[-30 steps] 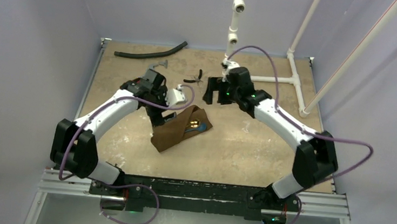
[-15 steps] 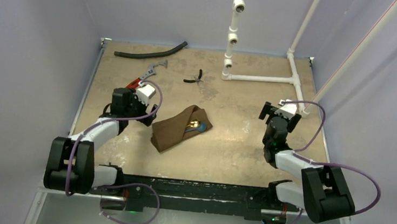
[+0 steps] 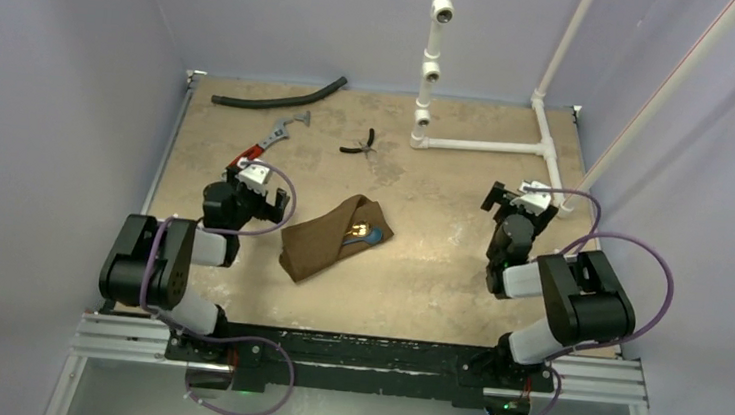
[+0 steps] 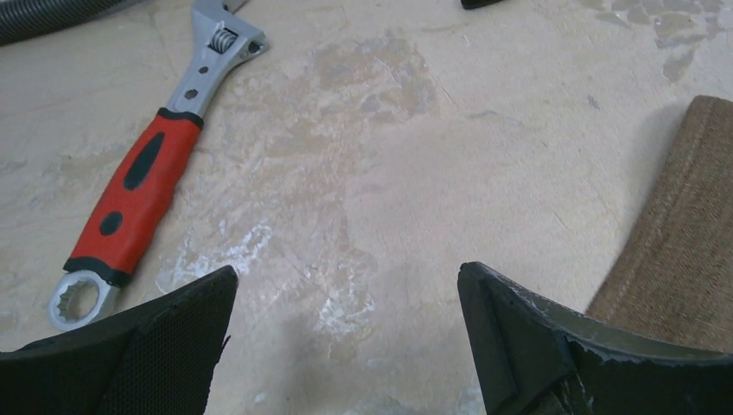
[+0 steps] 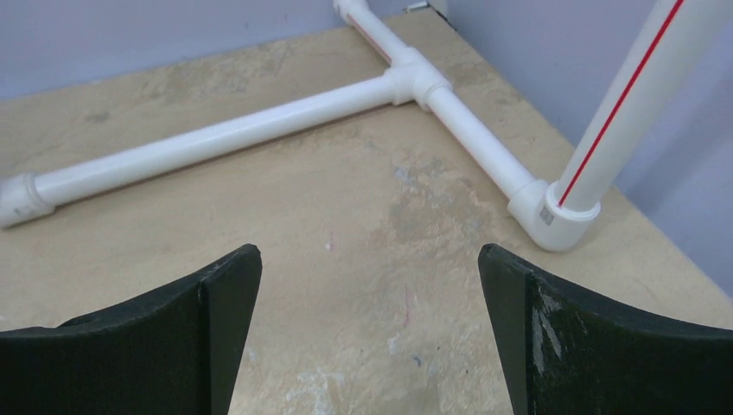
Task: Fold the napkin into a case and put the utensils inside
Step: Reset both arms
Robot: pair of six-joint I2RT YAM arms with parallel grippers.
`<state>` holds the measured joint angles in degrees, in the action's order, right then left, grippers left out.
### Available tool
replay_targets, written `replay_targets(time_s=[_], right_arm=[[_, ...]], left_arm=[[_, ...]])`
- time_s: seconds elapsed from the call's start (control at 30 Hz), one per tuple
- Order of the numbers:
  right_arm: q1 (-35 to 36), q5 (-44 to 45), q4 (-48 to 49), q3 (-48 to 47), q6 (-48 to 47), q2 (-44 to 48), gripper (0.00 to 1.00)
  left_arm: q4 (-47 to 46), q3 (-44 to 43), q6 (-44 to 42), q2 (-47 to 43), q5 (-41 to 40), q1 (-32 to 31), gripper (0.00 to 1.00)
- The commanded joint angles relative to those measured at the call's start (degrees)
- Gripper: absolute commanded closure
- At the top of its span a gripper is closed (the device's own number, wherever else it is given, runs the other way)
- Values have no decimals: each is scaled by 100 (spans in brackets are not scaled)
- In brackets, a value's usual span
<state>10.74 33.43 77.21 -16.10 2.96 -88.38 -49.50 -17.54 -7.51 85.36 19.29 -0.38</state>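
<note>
Nearest us, both arms sit low by their bases. L gripper (image 4: 347,277) is spread wide w/ nothing btw its fingers, only bare table (image 4: 363,156) beneath. R gripper (image 5: 370,255) is likewise spread and empty.

Napkin (image 3: 325,244) lies mid-table btw the two grippers, nearer the L one. In the L wrist view its edge shows just past one finger, not touching as far as we can tell. It's well apart from the R gripper, which faces the pipe (image 5: 216,143) instead.

Napkin is folded into a long pocket. Utensils (image 3: 365,233) sit in its far end, w/ the blue spoon bowl and a gold-ish bit peeking out. We judge fold + insert done, so we're at wrap-up. Next move calls for little: keep both grippers off the cloth. If the utensils must go deeper, the L gripper is closer and needs a light nudge w/o pulling the fold open.

Further back: wrench (image 4: 143,199), pliers (image 3: 359,147), then hose (image 3: 278,96) at the far edge. None needed.
</note>
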Motion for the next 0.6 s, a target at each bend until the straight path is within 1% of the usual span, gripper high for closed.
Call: replay_targets(time_s=[0.0, 0.07, 0.1, 0.13, 0.17, 0.2, 0.23, 0.27, 0.3, 0.37, 0.4, 0.43, 0.5, 0.57], right_arm=[[-160, -351, 1042, 162, -24, 198, 2], [-158, -835, 1403, 345, -243, 155, 2], [-160, -1056, 1858, 491, -262, 44, 2], [-147, -1098, 2573, 598, -620, -214, 2], [-143, -1134, 2703, 630, -734, -331, 2], [-143, -1236, 2372, 596, -689, -248, 2], [-145, -1357, 2007, 512, -587, -168, 2], [-168, -1372, 1845, 406, -519, -182, 2], [-223, -1329, 1736, 279, -482, -245, 2], [-443, -1477, 1109, 79, -152, -131, 2], [-513, -1601, 1051, 57, -77, -121, 2], [-536, -1629, 1209, 80, -95, -166, 2], [-538, -1612, 1242, 106, -140, -150, 2], [-539, -1600, 1315, 119, -157, -158, 2]], left_arm=[[-1923, 103, 329, 583, -76, 38, 2], [-1733, 129, 331, 493, -266, 38, 1], [-2024, 279, 384, 512, -381, 38, 2], [-2451, 500, 482, 561, -595, 38, 1], [-3055, 761, 474, 824, -648, 38, 1], [-4003, 944, 489, 1166, -669, 27, 1], [-4053, 961, 517, 1144, -691, 25, 1], [-3225, 812, 386, 828, -782, 12, 1], [-2827, 678, 359, 741, -839, 1, 1], [-3368, 636, 681, 1064, -953, 34, 1], [-2994, 582, 654, 910, -1028, 38, 1], [-2639, 481, 618, 823, -1085, 38, 1], [-2560, 257, 670, 1017, -973, 38, 1], [-2552, 398, 599, 875, -973, 38, 2]])
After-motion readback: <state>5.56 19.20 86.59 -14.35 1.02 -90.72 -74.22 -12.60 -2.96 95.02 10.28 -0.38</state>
